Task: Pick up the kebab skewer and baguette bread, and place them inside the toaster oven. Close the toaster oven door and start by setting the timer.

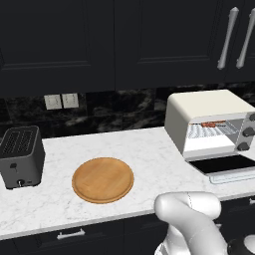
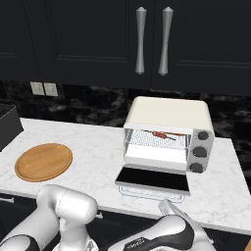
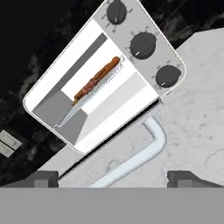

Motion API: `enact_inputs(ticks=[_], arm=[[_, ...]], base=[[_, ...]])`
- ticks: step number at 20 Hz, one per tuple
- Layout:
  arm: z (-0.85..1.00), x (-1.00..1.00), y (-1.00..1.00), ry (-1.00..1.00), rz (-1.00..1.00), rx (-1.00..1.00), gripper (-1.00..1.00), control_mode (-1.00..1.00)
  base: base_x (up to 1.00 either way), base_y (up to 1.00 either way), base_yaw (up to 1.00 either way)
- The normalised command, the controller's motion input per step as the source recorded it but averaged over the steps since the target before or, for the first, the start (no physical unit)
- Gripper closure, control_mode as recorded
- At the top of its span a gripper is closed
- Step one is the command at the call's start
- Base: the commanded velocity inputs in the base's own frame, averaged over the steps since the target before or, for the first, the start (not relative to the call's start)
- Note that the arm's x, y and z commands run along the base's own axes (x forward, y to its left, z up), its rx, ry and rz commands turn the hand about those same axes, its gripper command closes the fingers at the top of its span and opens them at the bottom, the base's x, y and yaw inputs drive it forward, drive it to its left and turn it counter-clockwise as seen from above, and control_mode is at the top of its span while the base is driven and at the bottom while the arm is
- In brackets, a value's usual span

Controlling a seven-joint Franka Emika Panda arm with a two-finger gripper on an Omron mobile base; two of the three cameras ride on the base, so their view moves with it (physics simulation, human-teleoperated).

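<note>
The toaster oven (image 2: pixel 168 135) stood at the right end of the marble counter (image 1: pixel 149 154), backed against the dark backsplash, with its door (image 2: pixel 154 179) folded down flat toward the counter's front edge. That position left the cavity open for loading and put the white bar handle (image 3: pixel 136 154) nearest the robot, where it could be reached to swing the door up.

On the wire rack (image 3: pixel 89 94) inside lay the kebab skewer (image 2: pixel 159 135) and the baguette bread (image 3: pixel 98 78), close together and lengthwise across the cavity. From the base cameras the two were hard to separate; from the hand camera an orange-brown length lay along the rack's edge. Loading therefore appeared complete, and closing the door seemed to be the step in hand.

The gripper (image 3: pixel 113 180) hovered low in front of the oven, just short of the handle, with its fingers spread wide and nothing between them. That spread suited taking or pushing the bar.

Count:
- toaster ovens: one
- dark knobs (image 3: pixel 143 45) on its panel: three
- slot toasters (image 1: pixel 20 157): one, at the far left
- round wooden boards (image 1: pixel 103 180): one, bare, mid-counter
- wall outlets (image 1: pixel 61 101): two plates
- cabinet handles (image 2: pixel 153 40) above the oven: two
</note>
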Motion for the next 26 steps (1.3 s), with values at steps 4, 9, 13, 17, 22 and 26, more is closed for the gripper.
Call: enact_inputs(ticks=[4, 9, 13, 17, 22, 26], arm=[[-0.09, 0.33, 0.61, -0.21, 0.0, 0.0, -1.0, -1.0], [0.01, 0.42, 0.57, -0.23, 0.0, 0.0, -1.0, -1.0], [0.27, 0.29, 0.24, -0.18, 0.0, 0.05, -1.0, -1.0], [0.61, 0.31, 0.11, -0.09, 0.0, 0.07, -1.0, -1.0], [0.37, 0.09, 0.02, -0.01, -0.05, 0.01, -1.0, -1.0], [0.37, 0.16, 0.01, -0.02, -0.07, 0.01, -1.0, -1.0]], base=[[0.0, 0.0, 0.0], [0.0, 0.0, 0.0], [0.0, 0.0, 0.0], [0.0, 0.0, 0.0], [0.0, 0.0, 0.0], [0.0, 0.0, 0.0]])
